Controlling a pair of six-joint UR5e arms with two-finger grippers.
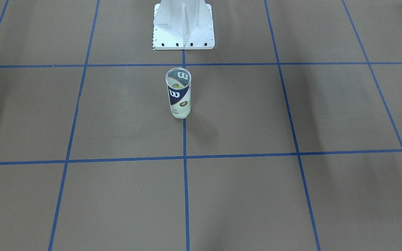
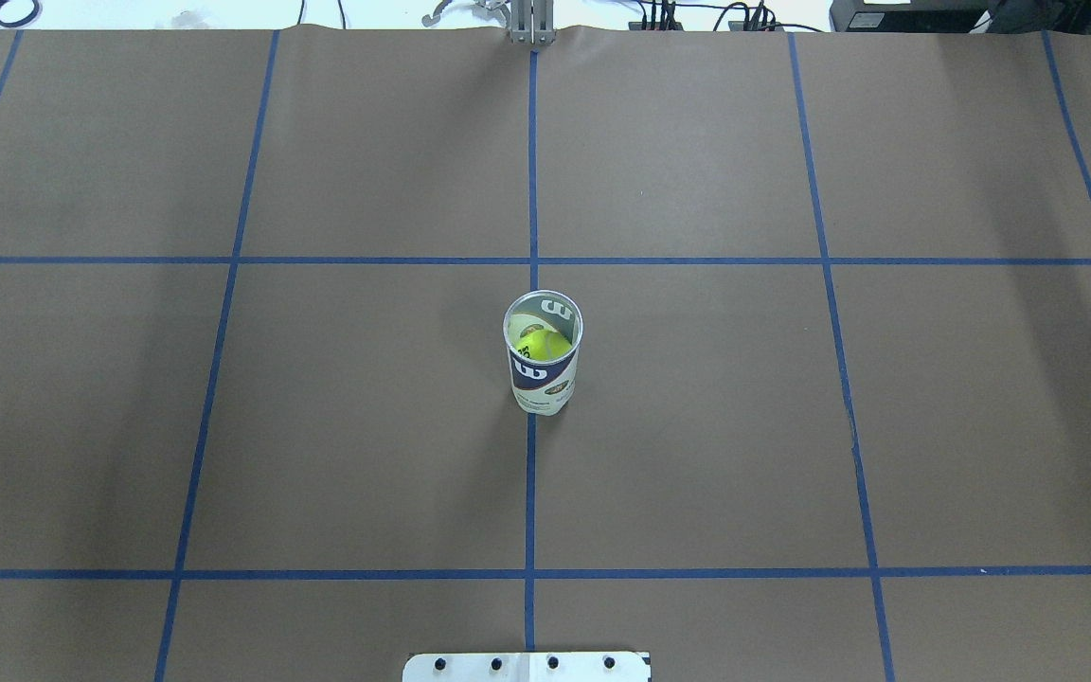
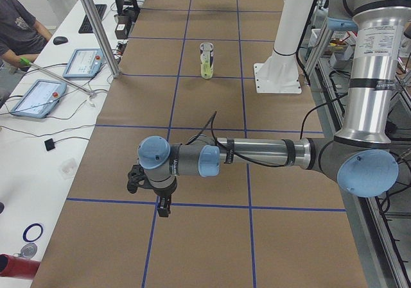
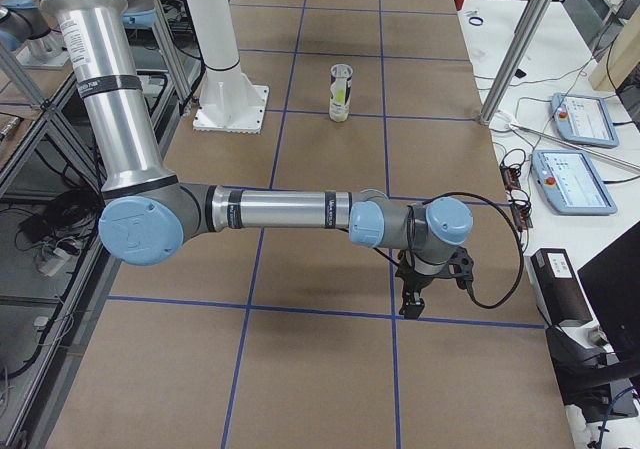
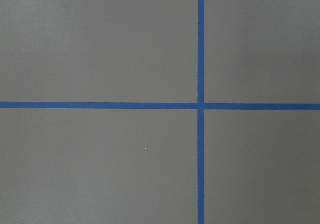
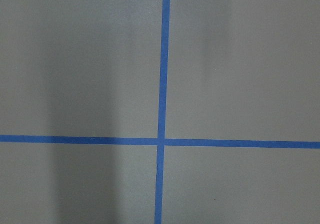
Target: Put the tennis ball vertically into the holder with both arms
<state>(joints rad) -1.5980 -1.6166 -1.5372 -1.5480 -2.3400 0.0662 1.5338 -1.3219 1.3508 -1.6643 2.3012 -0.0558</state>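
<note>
The holder (image 2: 543, 365), a clear can with a silver rim and a navy-and-white "W" label, stands upright at the table's middle on a blue tape line. A yellow-green tennis ball (image 2: 544, 343) lies inside it. The holder also shows in the front-facing view (image 1: 179, 94) and both side views (image 3: 206, 60) (image 4: 341, 93). My left gripper (image 3: 164, 208) hangs over the table near its left end, far from the holder; I cannot tell if it is open or shut. My right gripper (image 4: 411, 304) hangs near the right end, also far off; I cannot tell its state. Both wrist views show only brown paper and blue tape.
The white pedestal base (image 1: 183, 31) stands behind the holder on the robot's side. Blue tape lines (image 2: 531, 493) grid the brown table cover. A side bench with tablets (image 3: 38, 97) and a seated person (image 3: 19, 31) runs along the far edge; metal posts (image 3: 96, 25) stand there.
</note>
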